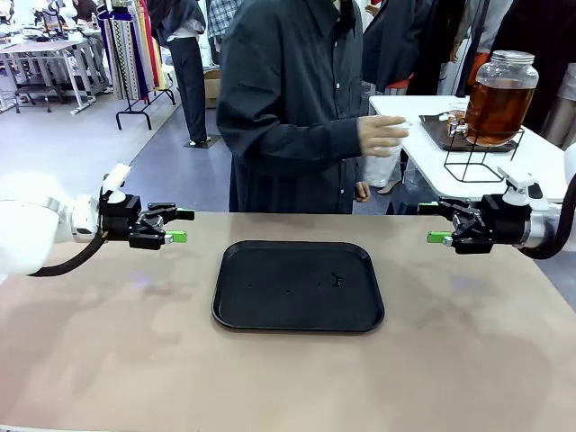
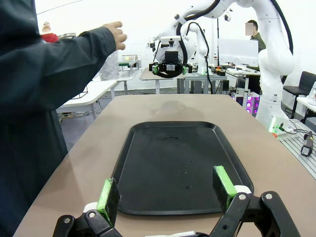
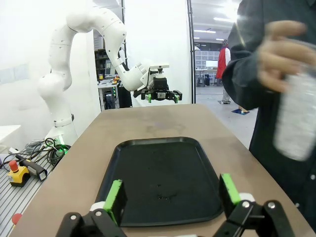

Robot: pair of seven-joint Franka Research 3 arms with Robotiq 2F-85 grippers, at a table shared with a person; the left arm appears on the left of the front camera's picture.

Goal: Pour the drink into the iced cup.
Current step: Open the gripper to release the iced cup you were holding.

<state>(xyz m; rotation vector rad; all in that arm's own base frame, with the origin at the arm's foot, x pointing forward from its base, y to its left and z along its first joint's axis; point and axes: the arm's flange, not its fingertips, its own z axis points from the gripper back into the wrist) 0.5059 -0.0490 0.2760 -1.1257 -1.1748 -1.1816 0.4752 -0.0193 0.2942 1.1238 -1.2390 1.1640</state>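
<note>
I see the drink in its glass dispenser jar on the white side table, beyond the far right corner of my table — off past my right gripper, well apart from my left gripper. Both grippers hang empty with jaws spread wide, facing each other across the black tray. The person's hand holds a clear cup out toward the jar — I judge it far nearer the spigot than either gripper, so the cup closes that gap.
</note>
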